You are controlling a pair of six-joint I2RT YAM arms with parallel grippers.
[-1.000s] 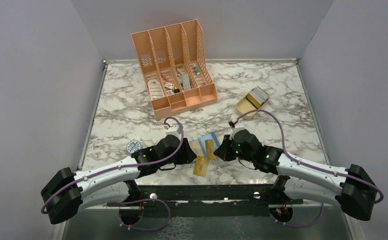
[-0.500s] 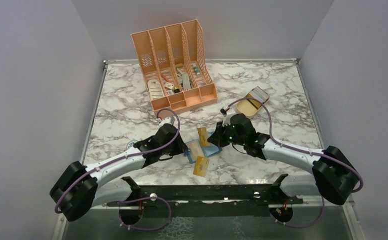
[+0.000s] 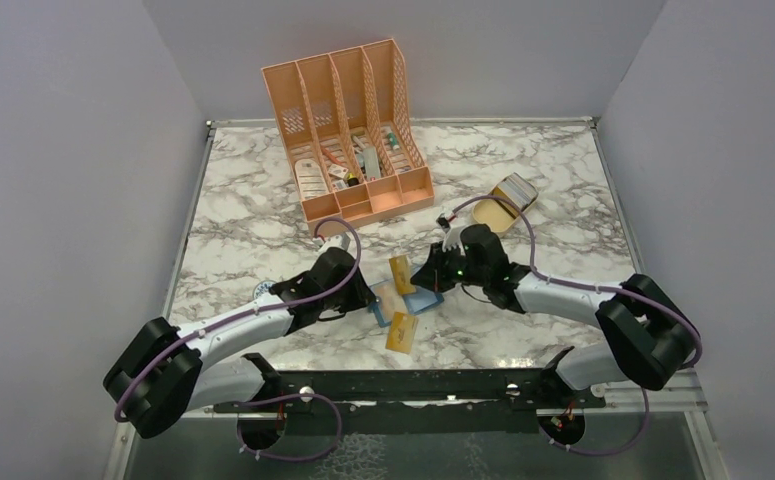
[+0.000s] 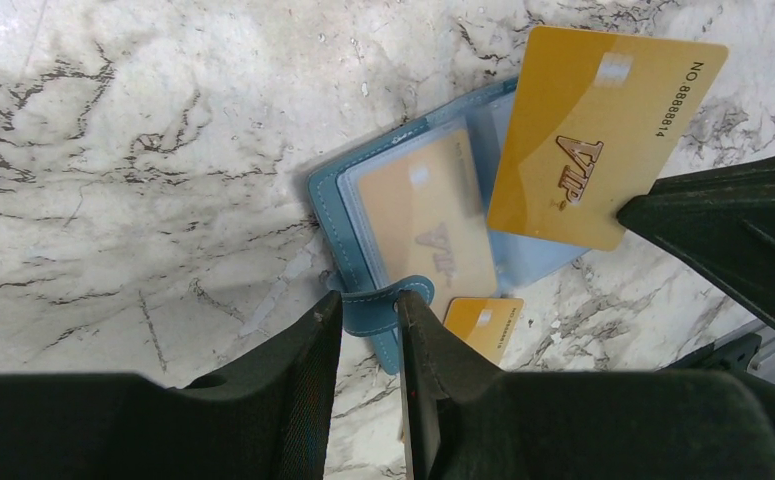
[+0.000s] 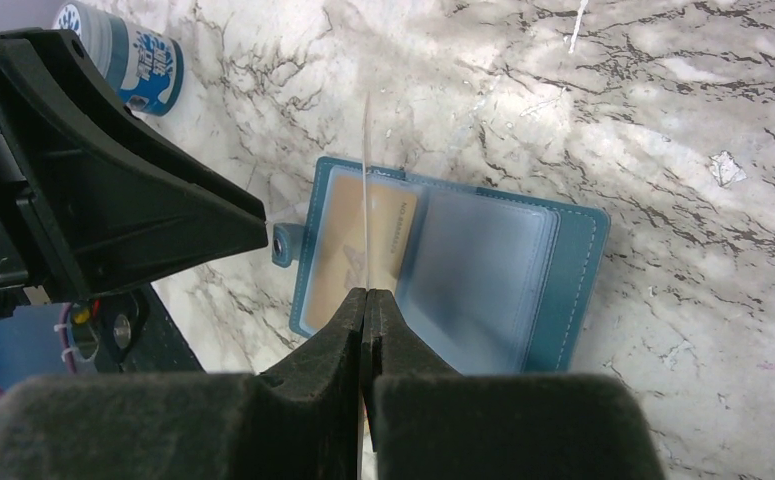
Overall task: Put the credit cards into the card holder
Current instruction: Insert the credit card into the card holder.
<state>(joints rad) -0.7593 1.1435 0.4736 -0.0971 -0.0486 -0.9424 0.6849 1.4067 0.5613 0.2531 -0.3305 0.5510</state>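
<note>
The small teal-blue folding card holder (image 4: 328, 190) lies open and flat on the white-and-grey marble table (image 3: 263, 230), near the front edge between the 2 arms, with its clear sleeves facing up. The left gripper (image 4: 368, 312) is narrowed onto the holder's snap tab (image 4: 378, 305) and pinches it, most likely to pin the wallet so it cannot slide while a card goes in. 1 gold credit card (image 4: 428, 225) already sits in the sleeve on the tab side; the other clear sleeve (image 5: 473, 270) looks empty. The right gripper (image 5: 365, 300) is clamped tight on a second gold plastic card (image 4: 593, 140) marked VIP. It is held by 1 edge and stands tilted over the open holder, presumably lined up for that free sleeve; whether it touches yet I cannot tell. A third, yellow-orange card (image 4: 483, 325) lies loose on the marble just beside the holder. Farther out, a round blue-white tub (image 3: 263, 291) sits by the left arm. A tan oval tray (image 3: 483, 222) holds a pale striped object (image 3: 513, 190), and a large peach plastic desk organiser (image 3: 281, 95) with 4 upright slots carries small items too tiny to name.
</note>
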